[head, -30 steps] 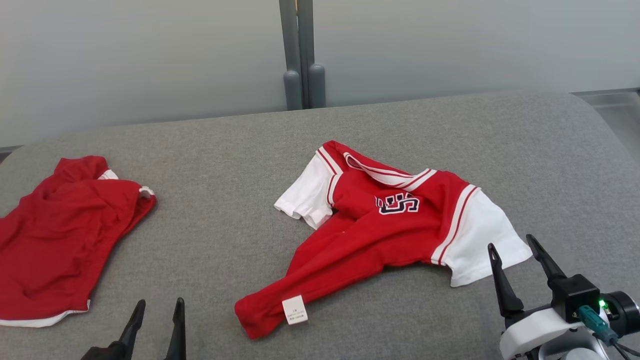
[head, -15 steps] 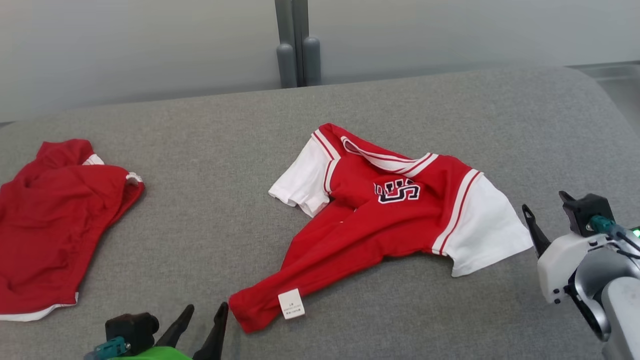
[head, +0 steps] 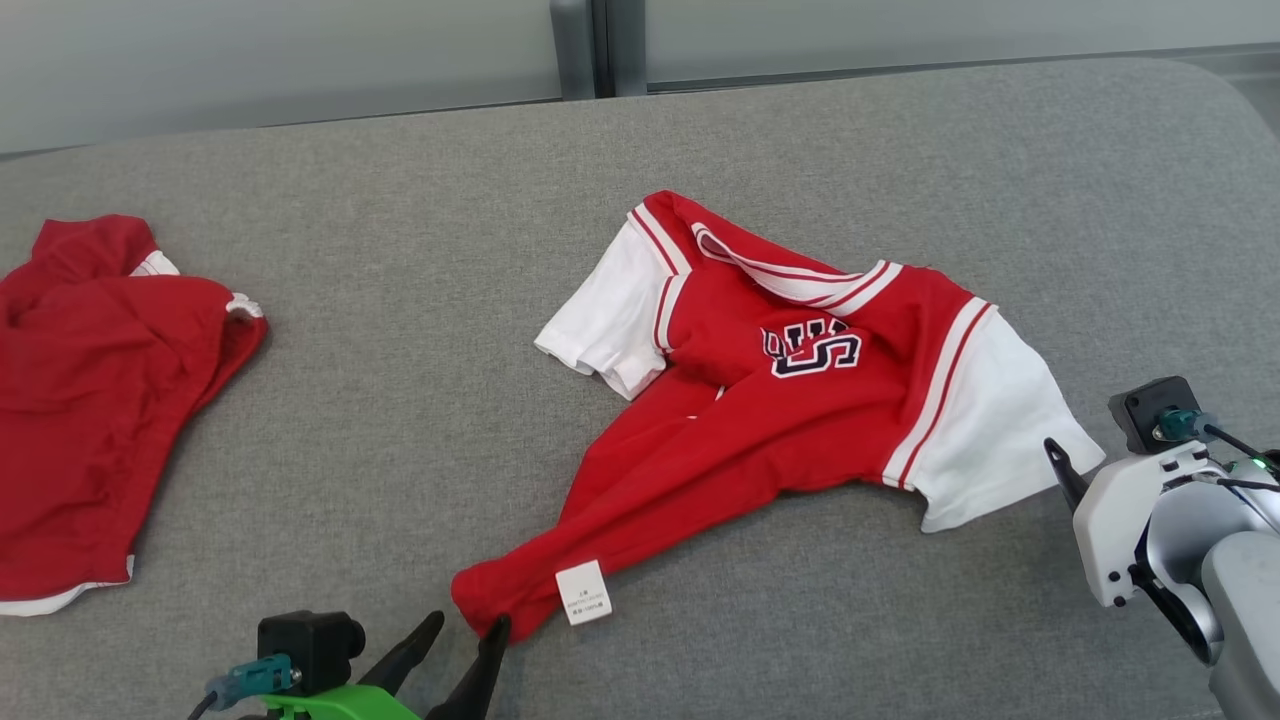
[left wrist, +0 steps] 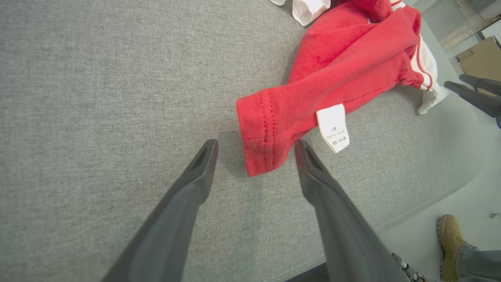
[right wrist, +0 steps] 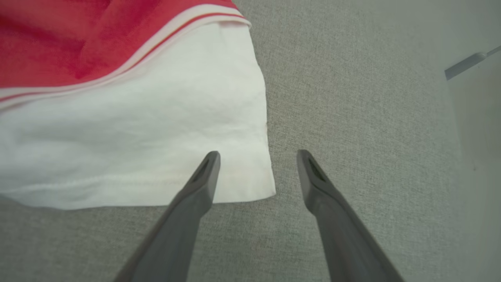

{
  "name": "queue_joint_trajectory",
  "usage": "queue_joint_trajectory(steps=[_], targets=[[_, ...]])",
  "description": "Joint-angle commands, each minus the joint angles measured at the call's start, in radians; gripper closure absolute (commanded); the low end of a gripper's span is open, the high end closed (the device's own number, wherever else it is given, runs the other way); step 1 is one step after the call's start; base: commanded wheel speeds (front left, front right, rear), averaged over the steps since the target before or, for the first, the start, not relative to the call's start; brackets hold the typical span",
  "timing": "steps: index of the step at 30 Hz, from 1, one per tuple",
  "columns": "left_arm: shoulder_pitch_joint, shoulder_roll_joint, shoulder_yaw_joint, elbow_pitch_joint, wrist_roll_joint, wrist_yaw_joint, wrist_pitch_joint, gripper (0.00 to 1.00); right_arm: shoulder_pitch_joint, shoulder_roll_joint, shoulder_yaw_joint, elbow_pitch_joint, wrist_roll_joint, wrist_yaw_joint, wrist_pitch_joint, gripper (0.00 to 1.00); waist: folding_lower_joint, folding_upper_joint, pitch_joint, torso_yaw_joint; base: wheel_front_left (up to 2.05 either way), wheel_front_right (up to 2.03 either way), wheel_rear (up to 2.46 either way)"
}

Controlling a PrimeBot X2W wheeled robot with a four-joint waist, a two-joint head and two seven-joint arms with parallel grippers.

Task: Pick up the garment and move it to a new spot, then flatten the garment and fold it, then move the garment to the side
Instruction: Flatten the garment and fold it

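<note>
Pickup step, nothing lifted yet. Head view: shirt [head: 790, 400] lies crumpled just ahead of your left claw [head: 467, 622]. Left wrist: jaws wide, hem [left wrist: 260, 133] sitting between the fingertips, so I'd dip and close. Right wrist: right claw [right wrist: 258, 153] wide too, straddling the white sleeve [right wrist: 156, 129] corner. Pinch there, then lift both together.

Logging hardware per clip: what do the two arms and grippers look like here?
The left gripper has a bright green housing; the right gripper a white and silver-grey one with a small green light. Both have two long, dark grey, tapering fingers and a black block with a teal plug and dark cable.
</note>
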Motion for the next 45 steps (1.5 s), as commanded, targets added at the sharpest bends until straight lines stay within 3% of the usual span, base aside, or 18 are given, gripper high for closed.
queue_joint_trajectory(steps=[1, 13, 14, 15, 19, 32, 33, 34, 35, 40, 45], targets=[[-0.016, 0.010, 0.000, 0.000, -0.006, -0.003, -0.006, 0.00, -0.018, -0.002, 0.014, 0.019, 0.007, -0.001, -0.009, 0.00, 0.0000, -0.0001, 0.007, -0.001, 0.00, 0.00, 0.00], [-0.064, 0.011, -0.040, 0.029, -0.021, -0.007, -0.006, 0.00, -0.080, 0.012, 0.067, 0.118, 0.019, -0.001, -0.054, 0.00, 0.0000, -0.0001, 0.027, -0.010, 0.00, 0.00, 0.00], [-0.066, 0.008, -0.042, 0.033, -0.029, -0.008, -0.007, 0.31, -0.084, 0.013, 0.077, 0.129, 0.017, -0.001, -0.049, 0.00, 0.0000, -0.0001, 0.029, -0.012, 0.00, 0.00, 0.00], [-0.069, 0.004, -0.042, 0.035, -0.035, -0.008, -0.008, 0.56, -0.088, 0.017, 0.088, 0.139, 0.017, -0.001, -0.045, 0.00, 0.0000, -0.0001, 0.029, -0.013, 0.00, 0.00, 0.00], [-0.087, 0.009, -0.049, 0.044, -0.042, -0.009, -0.017, 0.97, -0.113, 0.027, 0.121, 0.184, 0.033, -0.001, -0.045, 0.00, 0.0000, -0.0001, 0.035, -0.015, 0.00, 0.00, 0.00], [-0.084, 0.027, -0.074, 0.055, -0.084, -0.010, -0.031, 1.00, -0.147, 0.049, 0.154, 0.318, 0.081, -0.001, -0.065, 0.00, 0.0000, -0.0001, 0.024, -0.016, 0.00, 0.00, 0.00], [-0.082, 0.028, -0.078, 0.053, -0.086, -0.011, -0.027, 1.00, -0.149, 0.055, 0.158, 0.324, 0.095, -0.001, -0.071, 0.20, 0.0000, -0.0001, 0.024, -0.016, 0.00, 0.00, 0.00], [-0.082, 0.030, -0.080, 0.051, -0.088, -0.011, -0.026, 1.00, -0.150, 0.062, 0.166, 0.327, 0.113, -0.001, -0.076, 0.85, 0.0000, -0.0001, 0.025, -0.017, 0.00, 0.00, 0.00], [-0.082, 0.032, -0.082, 0.047, -0.089, -0.011, -0.023, 1.00, -0.150, 0.066, 0.183, 0.330, 0.132, 0.000, -0.076, 1.00, 0.0000, -0.0001, 0.025, -0.017, 0.00, 0.00, 0.00], [-0.076, 0.050, -0.067, -0.008, -0.103, -0.010, -0.017, 1.00, -0.173, 0.056, 0.170, 0.260, 0.283, -0.001, -0.154, 1.00, 0.0000, -0.0001, 0.021, -0.019, 0.00, 0.00, 0.00], [-0.056, 0.082, -0.015, -0.130, -0.137, 0.005, -0.013, 1.00, -0.156, 0.024, 0.087, 0.042, 0.532, -0.001, -0.180, 1.00, 0.0000, -0.0001, -0.002, -0.034, 0.00, 0.00, 0.00]])
